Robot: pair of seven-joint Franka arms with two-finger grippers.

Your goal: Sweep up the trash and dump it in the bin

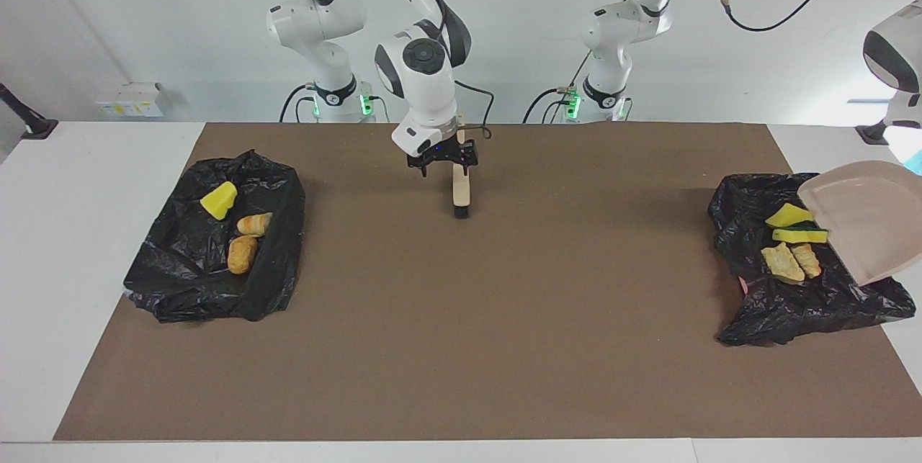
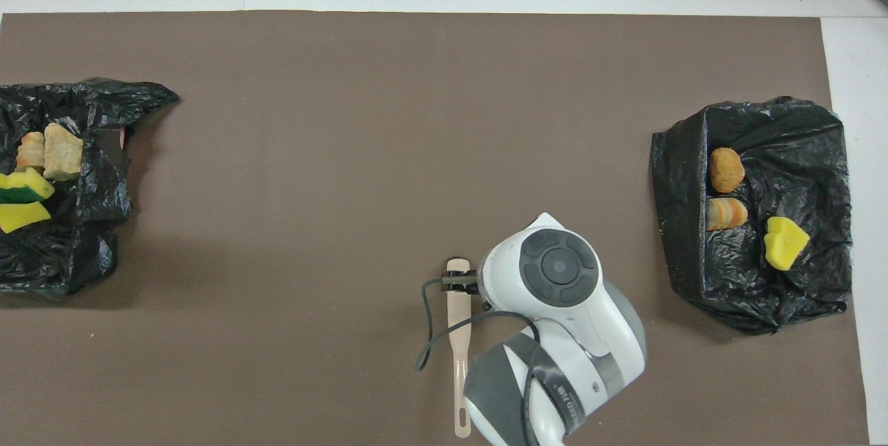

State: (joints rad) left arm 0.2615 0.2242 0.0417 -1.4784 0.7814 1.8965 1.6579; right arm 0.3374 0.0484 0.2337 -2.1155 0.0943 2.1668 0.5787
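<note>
Yellow and beige trash (image 1: 789,240) lies in the black bag (image 1: 756,304), well apart from the right gripper's (image 1: 441,157) released jaws.

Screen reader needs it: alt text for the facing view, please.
A beige plastic dustpan tilts over the black bag at the left arm's end, four scraps lying in the bag. The right gripper, open, hangs over a beige black-bristled brush lying on the brown mat.

No text or label can be read.
</note>
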